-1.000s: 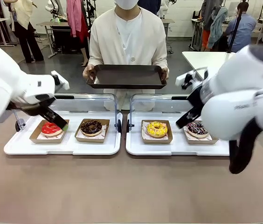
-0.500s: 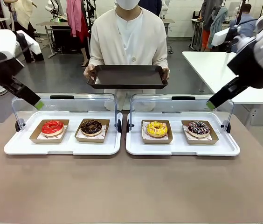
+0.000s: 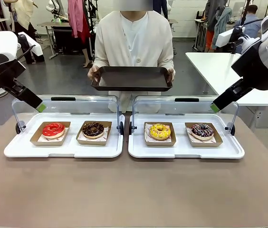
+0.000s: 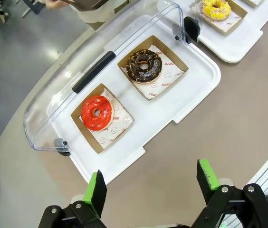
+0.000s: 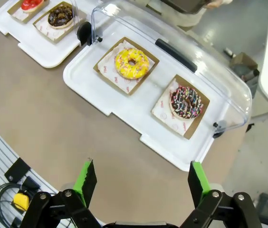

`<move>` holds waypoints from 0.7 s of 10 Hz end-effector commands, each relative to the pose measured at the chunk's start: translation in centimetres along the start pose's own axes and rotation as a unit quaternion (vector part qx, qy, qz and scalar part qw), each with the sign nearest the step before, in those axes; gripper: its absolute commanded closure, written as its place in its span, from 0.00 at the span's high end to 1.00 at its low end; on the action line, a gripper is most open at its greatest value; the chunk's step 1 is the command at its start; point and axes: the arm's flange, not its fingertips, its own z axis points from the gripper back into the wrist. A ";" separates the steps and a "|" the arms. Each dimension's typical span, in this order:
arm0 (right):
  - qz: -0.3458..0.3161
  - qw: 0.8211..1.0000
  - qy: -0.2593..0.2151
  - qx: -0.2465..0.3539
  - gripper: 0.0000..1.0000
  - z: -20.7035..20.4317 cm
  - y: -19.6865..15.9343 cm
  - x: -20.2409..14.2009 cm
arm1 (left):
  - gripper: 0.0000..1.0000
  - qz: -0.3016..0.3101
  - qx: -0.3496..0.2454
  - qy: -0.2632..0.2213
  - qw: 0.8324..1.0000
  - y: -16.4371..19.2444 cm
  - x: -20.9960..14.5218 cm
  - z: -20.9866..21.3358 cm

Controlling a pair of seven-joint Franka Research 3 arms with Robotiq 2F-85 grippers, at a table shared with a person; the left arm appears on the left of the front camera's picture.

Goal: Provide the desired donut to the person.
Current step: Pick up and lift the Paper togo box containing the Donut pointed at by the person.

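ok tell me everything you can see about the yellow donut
The yellow donut is a ring with bright yellow icing and small coloured sprinkles. It lies flat on printed white paper in a shallow brown cardboard box, on the white tray to the robot's right, whose clear lid stands open behind it. A dark sprinkled donut sits apart in the next box. Nothing else touches it.

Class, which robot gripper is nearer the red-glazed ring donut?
Left. The left gripper hangs above and just left of the red-glazed ring donut; the right gripper hangs at the other end, above the rightmost chocolate donut.
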 end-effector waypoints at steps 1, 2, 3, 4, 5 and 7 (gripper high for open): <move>0.000 1.000 -0.001 0.000 1.00 0.1 0.0 0.0 | 1.00 0.000 0.000 -0.001 1.000 0.0 0.0 0.1; -0.020 0.995 -0.005 0.095 1.00 1.0 -2.2 -0.5 | 1.00 -0.019 -0.117 -0.037 0.992 2.0 -0.6 0.6; -0.002 0.986 -0.029 0.167 1.00 2.3 -4.6 -1.2 | 1.00 -0.026 -0.158 -0.061 0.985 3.8 -1.1 1.0; 0.000 0.972 -0.072 0.223 1.00 3.9 -7.0 -1.7 | 1.00 -0.053 -0.207 -0.088 0.973 5.9 -1.5 1.7; 0.025 0.937 -0.127 0.325 1.00 5.5 -9.7 -2.4 | 1.00 -0.077 -0.270 -0.143 0.949 8.0 -2.2 2.5; 0.091 0.873 -0.203 0.434 1.00 6.0 -16.3 -4.4 | 1.00 -0.123 -0.381 -0.208 0.892 12.6 -3.4 2.5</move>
